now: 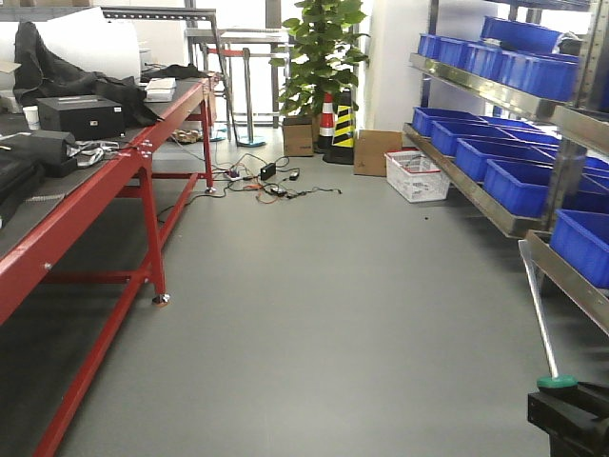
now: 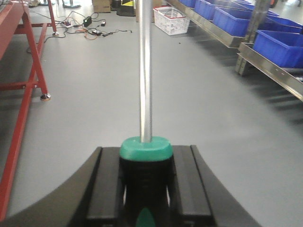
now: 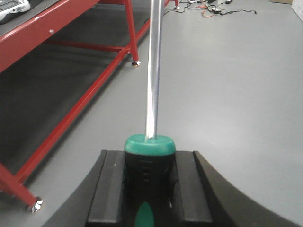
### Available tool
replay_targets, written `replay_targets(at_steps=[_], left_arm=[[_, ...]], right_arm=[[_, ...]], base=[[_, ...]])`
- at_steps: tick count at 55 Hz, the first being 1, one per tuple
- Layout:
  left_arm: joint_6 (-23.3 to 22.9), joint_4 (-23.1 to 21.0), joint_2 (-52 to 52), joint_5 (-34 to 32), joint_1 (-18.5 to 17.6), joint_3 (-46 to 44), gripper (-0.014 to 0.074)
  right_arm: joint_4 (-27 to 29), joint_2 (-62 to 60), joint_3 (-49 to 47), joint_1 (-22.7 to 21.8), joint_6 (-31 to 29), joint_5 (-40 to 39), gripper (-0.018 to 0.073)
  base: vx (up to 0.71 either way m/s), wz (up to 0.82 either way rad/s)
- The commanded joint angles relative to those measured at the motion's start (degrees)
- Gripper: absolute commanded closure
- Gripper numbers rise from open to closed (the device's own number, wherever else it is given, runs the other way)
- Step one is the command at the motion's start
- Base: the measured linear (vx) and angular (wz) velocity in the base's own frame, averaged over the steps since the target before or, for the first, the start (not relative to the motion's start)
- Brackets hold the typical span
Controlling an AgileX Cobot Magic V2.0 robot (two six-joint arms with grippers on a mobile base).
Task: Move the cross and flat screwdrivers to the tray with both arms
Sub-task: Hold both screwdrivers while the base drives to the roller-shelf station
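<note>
Blue crates (image 1: 500, 186) line the shelf (image 1: 476, 89); left tool (image 2: 146, 158) clamps a screwdriver (image 2: 145, 71) by its handle; right tool (image 3: 150, 161) clamps the second screwdriver (image 3: 154, 71).

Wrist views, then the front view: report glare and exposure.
Left wrist view: a glare streak runs along the shaft of the screwdriver in the left gripper. Right wrist view: the same streak on the other screwdriver, in the right gripper. Front view: the far windows are blown out white.
</note>
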Motion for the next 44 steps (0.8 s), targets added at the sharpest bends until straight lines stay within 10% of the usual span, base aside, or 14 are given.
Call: replay_targets(at_steps=[1, 44], left_arm=[[0.0, -0.8, -0.2, -5.4, -0.2, -2.0, 0.0596], [0.0, -0.8, -0.2, -5.4, -0.2, -2.0, 0.0596]], right_arm=[[1.0, -0.3, -1.7, -0.1, -0.6, -4.2, 0.0567], [1.0, -0.1, -1.7, -0.1, -0.6, -4.1, 0.0567]], base=[[0.57, 0.1], [0.55, -0.32]])
